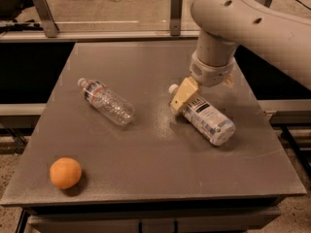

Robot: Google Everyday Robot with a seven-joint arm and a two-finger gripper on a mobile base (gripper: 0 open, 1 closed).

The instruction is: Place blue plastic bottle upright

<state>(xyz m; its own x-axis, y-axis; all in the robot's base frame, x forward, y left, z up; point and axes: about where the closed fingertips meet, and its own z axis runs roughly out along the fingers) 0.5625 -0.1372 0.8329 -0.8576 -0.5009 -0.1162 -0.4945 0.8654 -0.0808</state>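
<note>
The blue plastic bottle [210, 119] lies on its side on the grey table [146, 164], right of centre. Its white cap [173, 88] points to the upper left and its base to the lower right; the white label faces up. My gripper [205, 88] hangs low over the bottle's neck end. One tan finger [184, 95] is beside the cap and shoulder. The other finger [227, 81] just shows on the far side of the bottle. The fingers stand apart, straddling the bottle's upper part without lifting it.
A clear ribbed bottle [106, 101] with a red-and-blue band lies on its side at the left of the table. An orange [65, 173] sits near the front left corner. A metal rail with posts [176, 13] runs along the back edge.
</note>
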